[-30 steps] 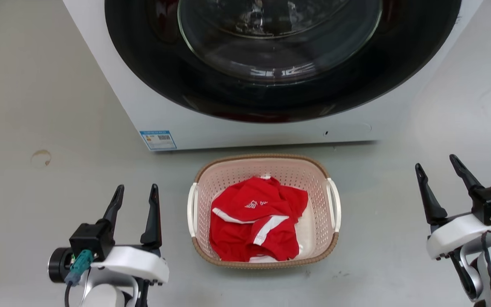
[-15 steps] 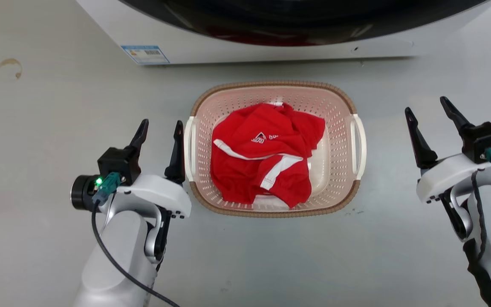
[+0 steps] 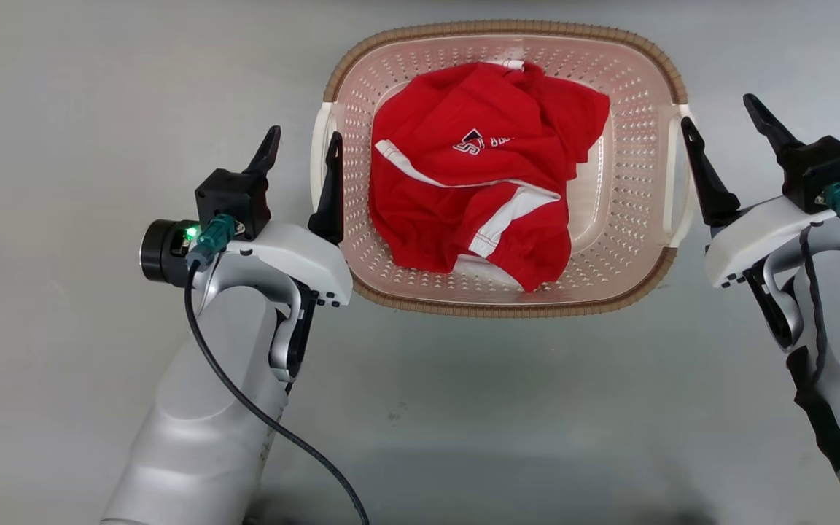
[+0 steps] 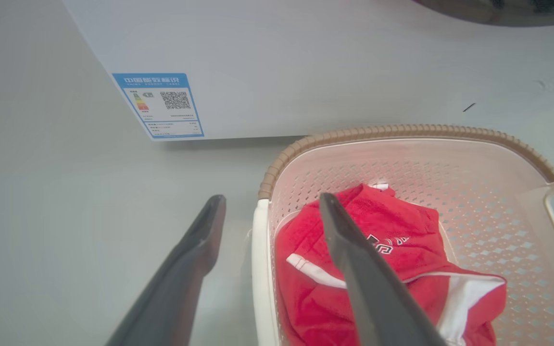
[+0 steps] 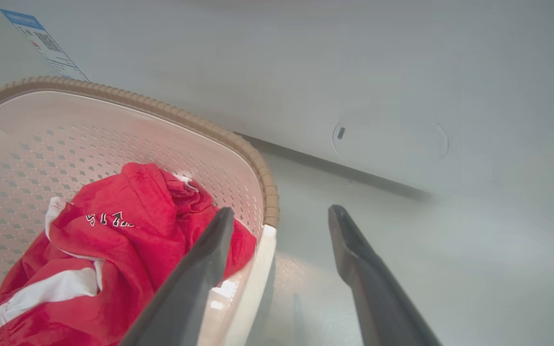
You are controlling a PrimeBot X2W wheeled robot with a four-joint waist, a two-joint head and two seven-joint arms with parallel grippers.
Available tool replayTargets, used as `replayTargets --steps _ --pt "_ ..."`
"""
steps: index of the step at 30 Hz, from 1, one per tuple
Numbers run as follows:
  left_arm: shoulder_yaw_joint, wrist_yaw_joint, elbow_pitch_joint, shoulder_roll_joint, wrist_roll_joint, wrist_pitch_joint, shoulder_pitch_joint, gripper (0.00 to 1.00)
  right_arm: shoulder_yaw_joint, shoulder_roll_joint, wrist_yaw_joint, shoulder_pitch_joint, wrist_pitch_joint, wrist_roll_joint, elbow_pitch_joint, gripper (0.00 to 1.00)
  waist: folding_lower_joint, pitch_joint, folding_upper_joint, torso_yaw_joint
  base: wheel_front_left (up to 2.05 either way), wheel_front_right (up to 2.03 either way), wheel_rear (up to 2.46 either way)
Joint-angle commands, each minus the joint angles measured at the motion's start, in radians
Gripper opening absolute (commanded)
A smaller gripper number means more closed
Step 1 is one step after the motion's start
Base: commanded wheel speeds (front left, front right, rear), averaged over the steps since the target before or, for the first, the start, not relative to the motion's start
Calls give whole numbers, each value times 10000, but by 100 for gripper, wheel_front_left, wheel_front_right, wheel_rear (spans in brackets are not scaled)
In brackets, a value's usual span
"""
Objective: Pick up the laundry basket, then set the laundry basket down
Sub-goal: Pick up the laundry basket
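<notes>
I have the laundry basket (image 3: pixel 500 28) on the grey floor (image 3: pixel 99 219) just before the washing machine (image 4: pixel 306 62), with a red jersey (image 3: pixel 478 168) crumpled inside. Both pincers are spread wide and hold nothing. My left gripper (image 3: pixel 304 133) lines up astride the white left handle (image 3: pixel 314 146), and my right gripper (image 3: pixel 716 109) astride the right handle (image 3: pixel 671 182). I judge this lets each clamp a side for a level lift
</notes>
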Motion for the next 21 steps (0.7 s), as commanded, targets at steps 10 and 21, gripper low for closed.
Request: replayTargets --steps 10,21 --pt "-132 200 368 237 -202 -105 -656 100 251 24 39 -326 -132 188 -37 100 0 984 0 127 0 0 0" --pt "-476 167 792 237 -383 -105 -893 100 454 35 39 -375 -132 278 264 100 0 1391 0 165 0 0 0"
